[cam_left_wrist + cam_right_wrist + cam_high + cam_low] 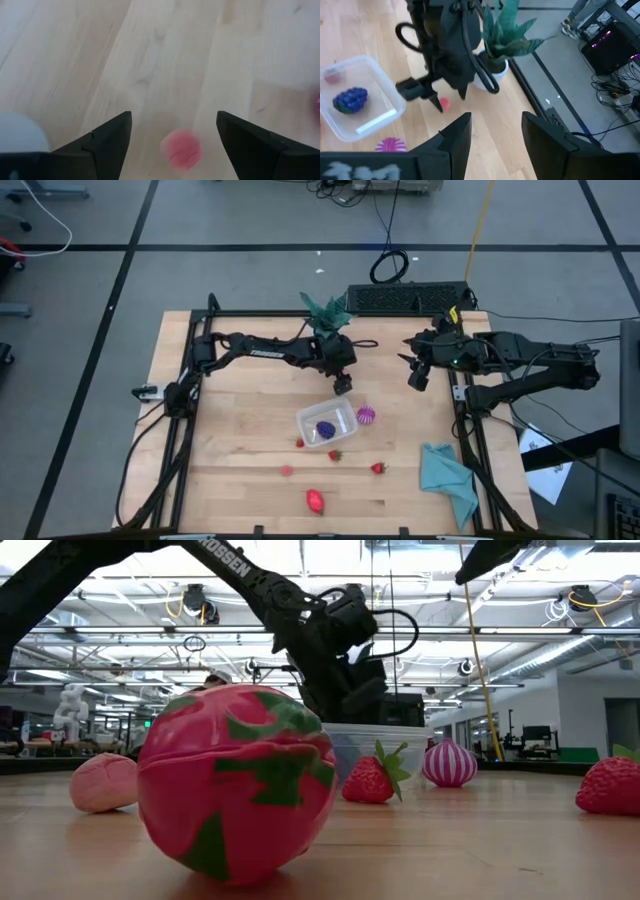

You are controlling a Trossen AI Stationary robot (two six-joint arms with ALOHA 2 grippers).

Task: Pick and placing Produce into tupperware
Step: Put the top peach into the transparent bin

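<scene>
high view: wooden desk (pixel 240 470) carrying the clear tupperware (pixel 326 423), which serves as landmark throughout. inside the tupperware, one purple fruit (pixel 326 429). just beside its right end, a striped pink-purple fruit (pixel 366 417). near its front edge, on the desk: a small red fruit (pixel 300 443), a strawberry (pixel 335 455), another strawberry (pixel 378 468), a pale pink fruit (pixel 287 471), and farthest from it a large red fruit (pixel 315 501). left gripper (pixel 343 385) hangs just behind the tupperware's back edge, beside the green potted plant (pixel 326 316). right gripper (pixel 418 377) sits well right of the tupperware, behind the teal cloth (pixel 446 476).

low view: the large red fruit (pixel 236 783) fills the foreground; the tupperware (pixel 378 748) stands behind it, with a strawberry (pixel 374 778) and the striped fruit (pixel 449 762) in front of it and to its right, a further strawberry (pixel 609 785) at the frame edge, the pale pink fruit (pixel 104 782) on the other side. the left arm reaches down behind the tupperware.

left wrist view: left fingers (pixel 109 140) spread wide apart, nothing between them; a small pink-red fruit (pixel 181 149) lies on the desk below the gap.

right wrist view: right fingers (pixel 455 135) stand apart, holding nothing. beyond them the tupperware (pixel 380 80) holds the purple fruit (pixel 350 99) only, a small reddish piece (pixel 333 75) showing through its wall from the desk outside one corner; the striped fruit (pixel 390 145) is just outside its wall. the left gripper (pixel 437 99) hangs beside the tupperware over a small pink-red fruit (pixel 444 103), the potted plant (pixel 501 40) behind it.
</scene>
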